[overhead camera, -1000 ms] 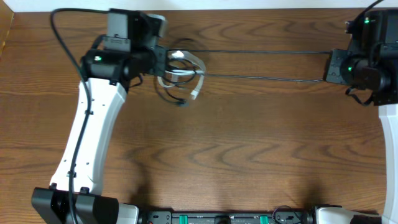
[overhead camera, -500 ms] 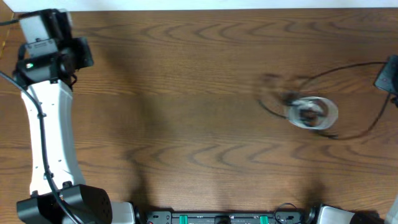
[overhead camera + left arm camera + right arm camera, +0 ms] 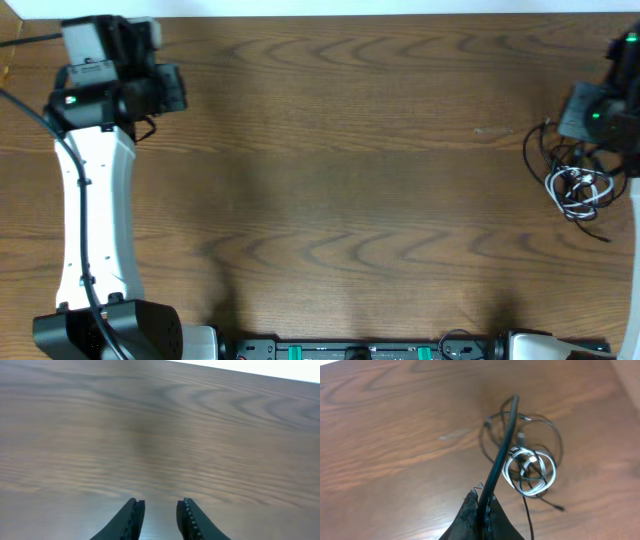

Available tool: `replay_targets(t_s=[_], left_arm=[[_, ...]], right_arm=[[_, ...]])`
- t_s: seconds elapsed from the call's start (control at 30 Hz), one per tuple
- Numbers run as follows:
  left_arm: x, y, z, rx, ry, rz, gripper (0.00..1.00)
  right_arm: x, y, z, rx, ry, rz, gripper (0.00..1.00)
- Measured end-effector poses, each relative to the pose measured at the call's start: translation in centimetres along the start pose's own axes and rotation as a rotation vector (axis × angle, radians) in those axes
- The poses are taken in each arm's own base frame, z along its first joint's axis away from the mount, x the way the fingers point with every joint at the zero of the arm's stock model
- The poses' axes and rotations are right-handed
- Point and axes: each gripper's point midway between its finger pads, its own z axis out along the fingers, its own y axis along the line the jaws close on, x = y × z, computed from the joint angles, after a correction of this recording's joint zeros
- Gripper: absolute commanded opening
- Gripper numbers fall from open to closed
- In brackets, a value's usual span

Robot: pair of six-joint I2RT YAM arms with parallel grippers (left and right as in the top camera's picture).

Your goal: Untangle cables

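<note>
Pinching a black cable (image 3: 501,445), right pincer (image 3: 481,510) — left pincer (image 3: 160,515) slightly parted.

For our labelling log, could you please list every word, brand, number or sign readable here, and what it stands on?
None readable: no text on the cables or the table; any markings on the black bar at the table's near edge are too small to read.

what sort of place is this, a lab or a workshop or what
Most likely a robotics lab bench, set up for practice runs: a plain wood-grain table, a white left arm and a right arm reaching over it, and only a tangle of thin cables to work on.
</note>
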Motion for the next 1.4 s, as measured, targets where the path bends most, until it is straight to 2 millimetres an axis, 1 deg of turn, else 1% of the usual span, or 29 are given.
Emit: replay_targets(t_s=[0.1, 0.2, 0.33, 0.4, 0.63, 0.77, 0.9, 1.0, 1.13, 1.17, 1.23, 1.27, 1.3, 1.4], left_arm=[[0.2, -2.9, 0.3, 0.066, 0.011, 0.043, 0.32], [0.5, -5.3, 0.5, 0.117, 0.020, 0.080, 0.32], [0.9, -7.4, 0.6, 0.157, 0.029, 0.116, 0.32], [1.0, -8.1, 0.6, 0.172, 0.031, 0.126, 0.32], [1.3, -9.2, 0.4, 0.220, 0.037, 0.147, 0.32], [1.3, -9.5, 0.4, 0.237, 0.037, 0.157, 0.32], [1.3, -9.6, 0.3, 0.244, 0.037, 0.159, 0.32], [1.3, -9.6, 0.3, 0.245, 0.037, 0.159, 0.32], [1.4, -9.8, 0.3, 0.258, 0.038, 0.159, 0.32], [1.4, -9.9, 0.2, 0.265, 0.038, 0.161, 0.32], [1.4, -10.1, 0.2, 0.276, 0.038, 0.163, 0.33], [1.4, -10.2, 0.2, 0.282, 0.039, 0.165, 0.32], [1.4, -10.3, 0.1, 0.287, 0.039, 0.165, 0.33], [1.6, -10.4, 0.1, 0.294, 0.043, 0.167, 0.33]], right_arm=[[0.2, 3.2, -0.5, -0.060, -0.017, -0.078, 0.01], [0.5, 6.5, -1.1, -0.124, -0.038, -0.156, 0.01], [1.1, 11.0, -2.3, -0.215, -0.071, -0.250, 0.02], [1.7, 12.6, -2.8, -0.249, -0.075, -0.287, 0.02], [3.7, 16.9, -4.6, -0.358, -0.087, -0.412, 0.02], [5.1, 19.9, -6.2, -0.459, -0.102, -0.497, 0.01], [6.7, 22.4, -7.9, -0.538, -0.114, -0.571, 0.02], [7.8, 23.9, -9.0, -0.588, -0.122, -0.614, 0.01], [9.0, 25.5, -9.8, -0.632, -0.120, -0.662, 0.01], [9.3, 25.8, -9.8, -0.639, -0.117, -0.674, 0.07], [9.8, 26.2, -9.6, -0.638, -0.107, -0.692, 0.49], [10.0, 26.3, -9.4, -0.628, -0.099, -0.693, 0.72], [10.0, 26.1, -9.0, -0.611, -0.093, -0.696, 0.99], [9.7, 24.4, -7.8, -0.512, -0.077, -0.676, 0.99]])
